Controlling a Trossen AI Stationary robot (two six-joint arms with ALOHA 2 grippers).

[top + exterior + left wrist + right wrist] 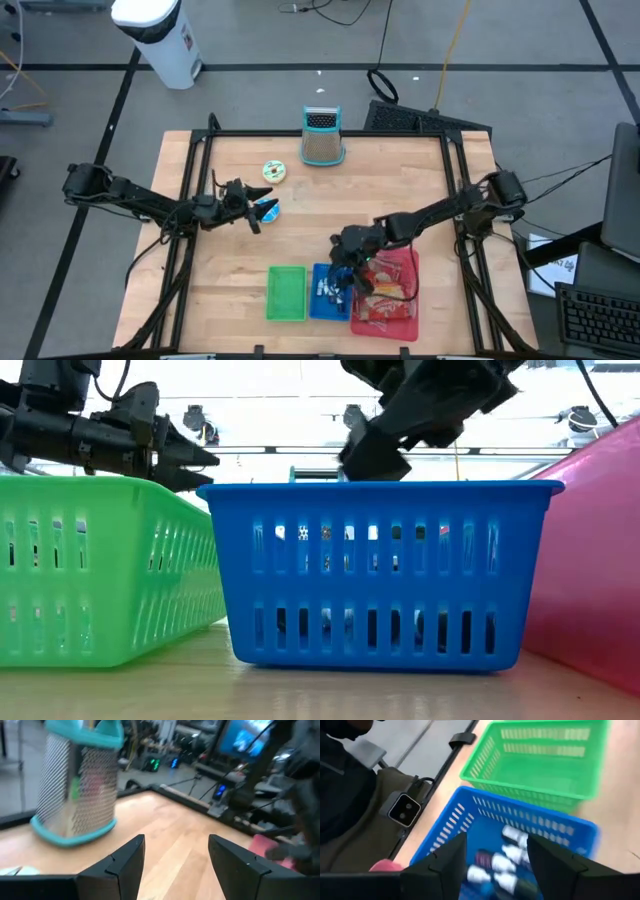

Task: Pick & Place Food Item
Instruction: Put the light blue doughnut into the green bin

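We're seeing the right gripper point(343, 272) hovering over the blue basket point(323, 302) in the lower middle of the high view, fingers spread apart and holding nothing. In its wrist view the two dark fingers point(447, 865) are framing the basket interior, where several small dark items with white ends point(505, 865) are lying on the basket floor. We're reading those as the food items; we can't tell exactly what they are.

The left gripper point(252, 205) is sitting at mid-left of the high view, just beside a small blue object point(267, 209) on the table. Its fingers point(125, 862) are standing apart with nothing between them in the wrist view. It's not touching the blue object.

The green basket point(286, 293) is sitting just left of the blue one, sides close together; in the low view the green basket point(100, 565) is filling the left and the blue basket point(385, 575) the centre. The red tray point(390, 300) is sitting right of the blue basket, holding packaged items.

A teal-trimmed metal grater point(322, 136) is standing upright at the top centre of the wooden table point(420, 190), with a small round green-and-white disc point(274, 171) below and left of it. A white bin point(160, 35) is standing on the floor at the upper left.
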